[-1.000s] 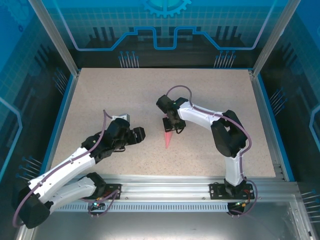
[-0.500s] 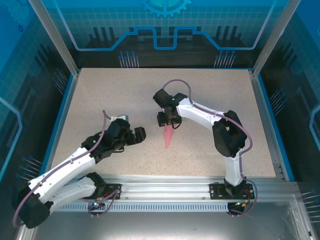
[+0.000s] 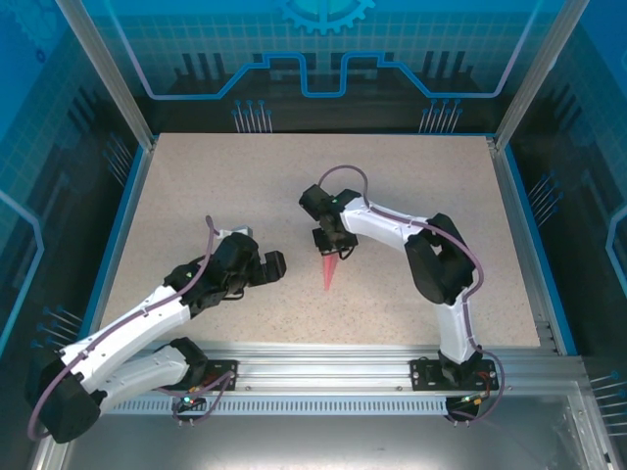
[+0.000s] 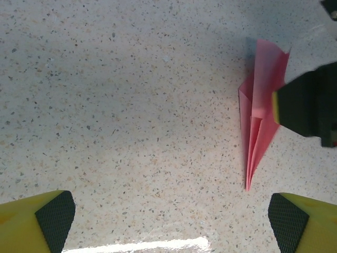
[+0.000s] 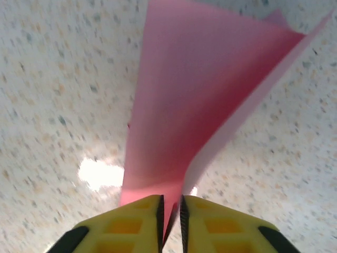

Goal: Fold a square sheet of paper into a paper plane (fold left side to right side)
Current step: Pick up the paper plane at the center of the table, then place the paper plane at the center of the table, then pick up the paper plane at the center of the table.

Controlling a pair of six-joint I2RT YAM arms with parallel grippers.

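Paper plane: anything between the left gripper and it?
Nothing visible. Bare table lies between the open left gripper and the paper plane. The right gripper is closing on the plane's middle, leaving the pointed tip free.

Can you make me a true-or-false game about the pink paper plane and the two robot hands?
1. The pink-red folded paper plane is a slim pointed dart. True.
2. The left gripper holds it. False: it is open and apart from the plane.
3. The right gripper is closing on the plane's middle. True.
4. The plane's point aims at the far edge of the speckled table. False: it aims at the near edge.
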